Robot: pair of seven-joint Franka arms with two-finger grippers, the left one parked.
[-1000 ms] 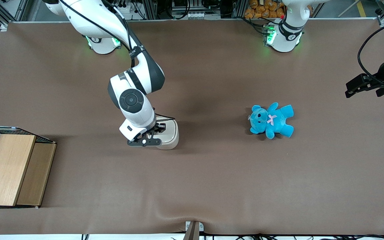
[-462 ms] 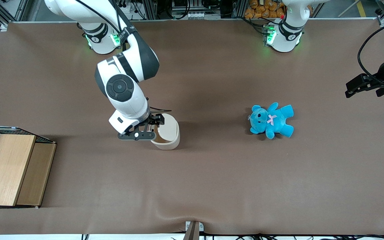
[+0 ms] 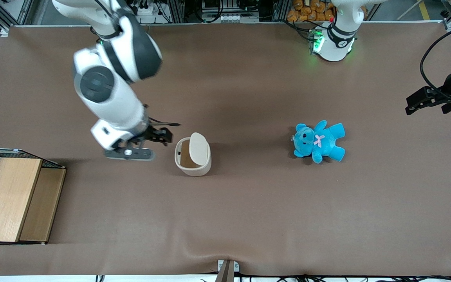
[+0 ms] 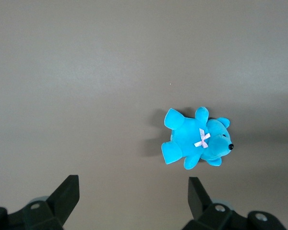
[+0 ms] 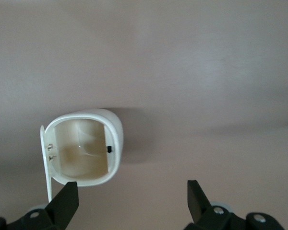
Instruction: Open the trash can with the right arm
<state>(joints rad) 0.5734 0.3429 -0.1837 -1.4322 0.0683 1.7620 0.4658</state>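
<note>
Front view: the trash can (image 3: 192, 158) stands on the brown desk (image 3: 249, 215), roughly midway between the wooden box with wire mesh (image 3: 12, 199) at the working arm's end of the desk and the blue teddy bear (image 3: 318, 141) lying toward the parked arm's end. Its lid (image 3: 198, 147) is raised on its hinge and stands nearly upright along the side of the bin that faces the bear, so that the tan inside (image 3: 186, 154) is open to view.

The right arm (image 3: 108, 74) reaches over the desk from its base, and its gripper (image 3: 156, 136) hangs high above the desk, on the side of the trash can toward the wooden box, apart from the bin and touching nothing.

Right wrist view: the two black fingers (image 5: 63, 206) are spread wide apart with only bare desk between them. The trash can (image 5: 93, 120) appears from above, its mouth open, its lid (image 5: 45, 163) seen edge-on along one wall, and a small dark catch (image 5: 108, 149) on the inner wall facing the lid.

Left wrist view: the teddy bear (image 4: 197, 141) lies flat on the desk, a pale bow (image 4: 201, 139) at its neck.
</note>
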